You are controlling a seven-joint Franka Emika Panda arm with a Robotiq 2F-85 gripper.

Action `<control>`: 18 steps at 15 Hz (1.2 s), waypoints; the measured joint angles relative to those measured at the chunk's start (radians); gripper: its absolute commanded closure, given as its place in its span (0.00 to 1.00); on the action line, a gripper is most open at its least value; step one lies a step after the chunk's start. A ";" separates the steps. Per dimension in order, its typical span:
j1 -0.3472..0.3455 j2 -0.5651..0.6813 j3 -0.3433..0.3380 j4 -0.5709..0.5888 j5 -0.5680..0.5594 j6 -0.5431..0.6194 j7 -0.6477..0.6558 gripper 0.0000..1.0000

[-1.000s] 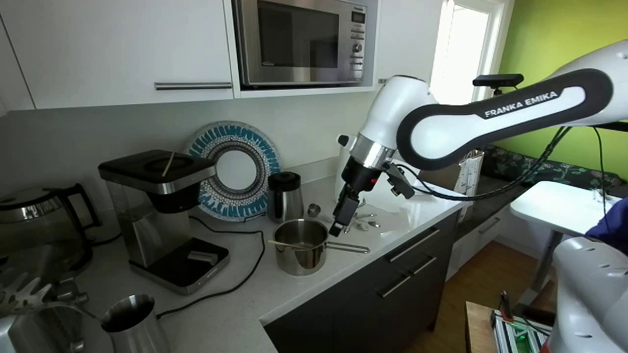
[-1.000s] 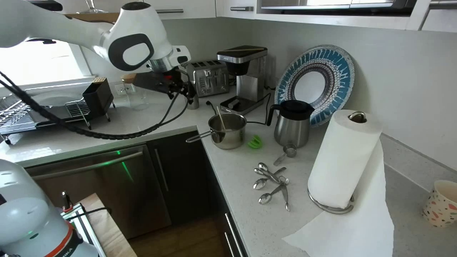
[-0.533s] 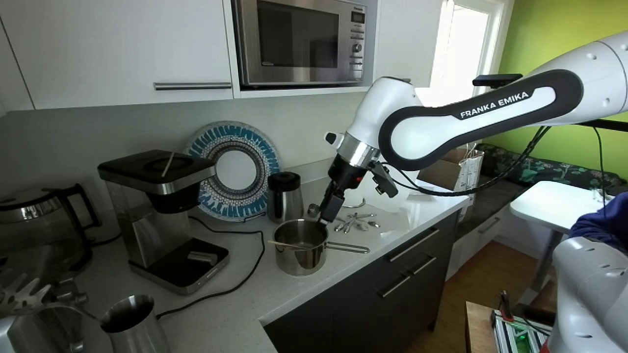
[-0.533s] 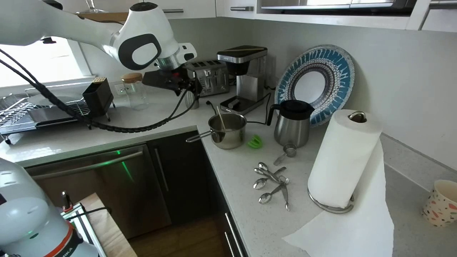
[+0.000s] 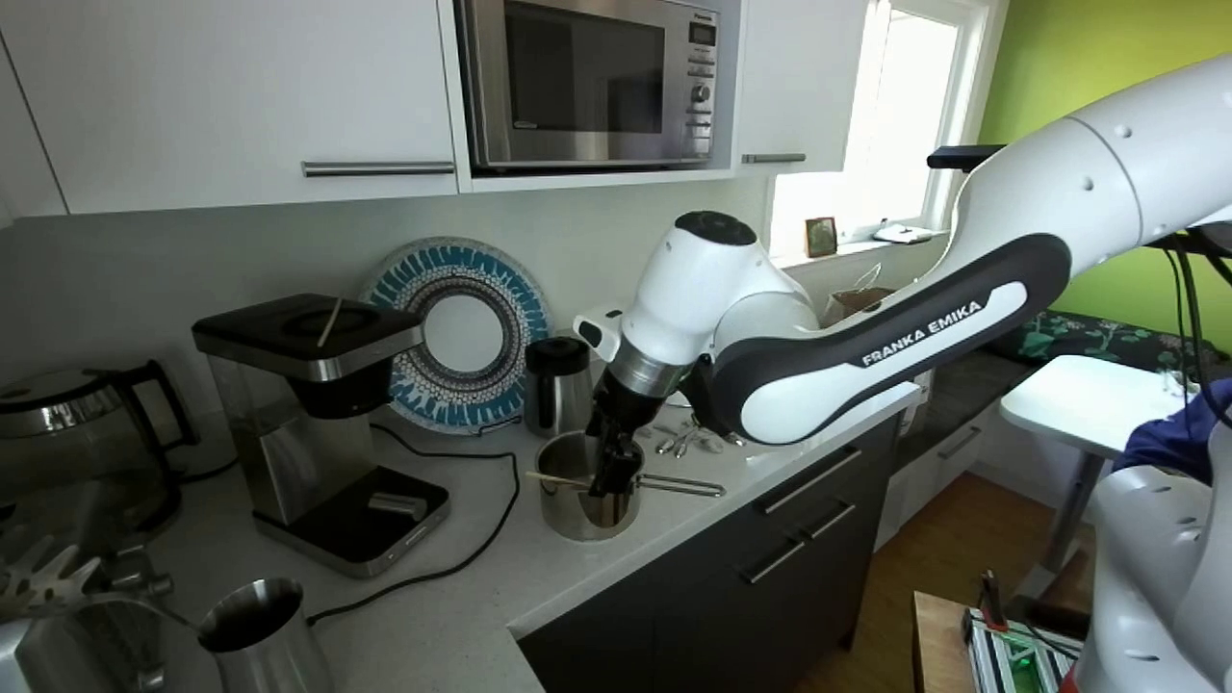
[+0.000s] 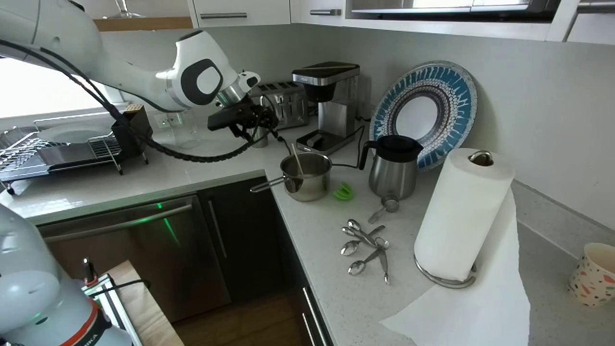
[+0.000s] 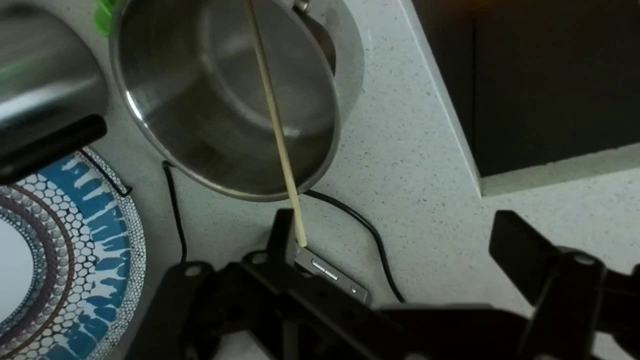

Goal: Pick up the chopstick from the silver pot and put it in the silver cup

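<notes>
Speckled white surface [image 7: 400,125], silver pot [image 6: 310,188] on it, chopstick [image 7: 273,112] slanting out of pot; gripper [image 7: 394,232] nearby, jaws apart.

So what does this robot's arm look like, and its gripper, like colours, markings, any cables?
The rounded arm is white with a dark band, a black cap and white FRANKA EMIKA lettering. A silver collar separates it from the black gripper, whose two jaws end bluntly. Black cables run along the arm in an exterior view.
</notes>
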 measured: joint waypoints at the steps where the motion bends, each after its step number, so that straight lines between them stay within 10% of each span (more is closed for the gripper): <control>1: -0.015 0.026 0.014 0.011 -0.078 0.020 0.025 0.00; 8: -0.052 0.091 0.022 0.053 -0.236 0.071 0.112 0.00; 12: -0.059 0.120 0.031 0.079 -0.531 0.033 0.354 0.01; 18: -0.045 0.232 0.037 0.138 -0.635 0.033 0.559 0.51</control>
